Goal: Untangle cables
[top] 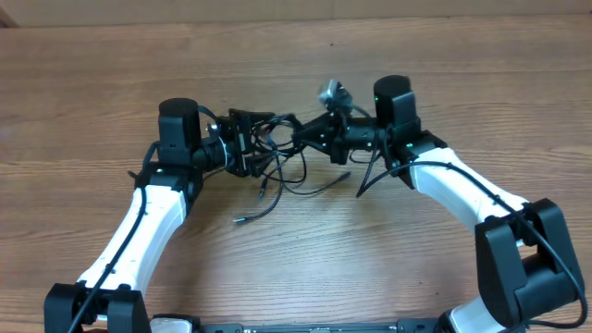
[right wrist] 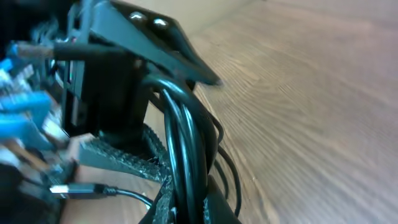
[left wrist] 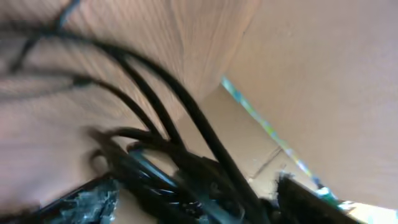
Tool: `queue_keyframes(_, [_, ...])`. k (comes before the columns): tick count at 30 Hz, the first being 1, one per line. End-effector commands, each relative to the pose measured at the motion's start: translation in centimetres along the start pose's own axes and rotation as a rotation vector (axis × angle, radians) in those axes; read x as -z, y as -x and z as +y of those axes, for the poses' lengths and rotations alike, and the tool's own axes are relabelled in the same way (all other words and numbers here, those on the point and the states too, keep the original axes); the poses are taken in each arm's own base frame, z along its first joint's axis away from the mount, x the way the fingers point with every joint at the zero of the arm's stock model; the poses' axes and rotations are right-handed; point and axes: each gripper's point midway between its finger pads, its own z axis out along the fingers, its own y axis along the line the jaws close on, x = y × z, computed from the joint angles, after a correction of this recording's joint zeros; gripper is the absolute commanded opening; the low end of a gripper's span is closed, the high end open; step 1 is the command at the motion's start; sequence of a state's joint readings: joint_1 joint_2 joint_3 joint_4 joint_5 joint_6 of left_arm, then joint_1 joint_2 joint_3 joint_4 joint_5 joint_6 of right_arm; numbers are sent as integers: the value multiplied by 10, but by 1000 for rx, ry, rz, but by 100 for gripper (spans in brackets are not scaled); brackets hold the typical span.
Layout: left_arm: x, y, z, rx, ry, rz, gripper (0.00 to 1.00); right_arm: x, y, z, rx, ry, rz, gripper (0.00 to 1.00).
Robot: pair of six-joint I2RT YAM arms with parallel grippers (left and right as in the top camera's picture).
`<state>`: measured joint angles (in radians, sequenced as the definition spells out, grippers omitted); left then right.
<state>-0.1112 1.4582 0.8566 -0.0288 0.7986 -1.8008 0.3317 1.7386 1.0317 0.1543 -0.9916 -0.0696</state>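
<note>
Cables [right wrist: 181,143] fill the foreground of the right wrist view, a bunch of black cords clenched between the pads of the right gripper [right wrist: 168,193]. Just left of that knot, the left gripper [top: 246,141] stands released, its fingers apart with strands running loose between them. So the tangle lies between both jaws, its long axis side to side, and only the right arm has hold of it. Loose ends hang off the knot above the table [top: 462,74]; a silver-tipped plug [right wrist: 69,188] shows beside the knot. No brand or writing is legible.
</note>
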Motion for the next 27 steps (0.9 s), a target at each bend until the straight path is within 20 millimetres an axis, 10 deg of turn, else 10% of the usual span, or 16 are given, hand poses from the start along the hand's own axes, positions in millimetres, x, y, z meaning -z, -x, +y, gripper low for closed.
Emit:
queue_keyframes(1, [4,11,-9,-341,-21,-74,100,29,4,-22,-288,-31,-35,4])
queue_keyframes(14, [10,-12,-36,-728,-138,24,100,62,-8,-52,-1150,-99,-87,4])
queue_keyframes(27, [-19,-52,-14,-278,-56,127,99,65,-18,-72,-1444,-225,-160,4])
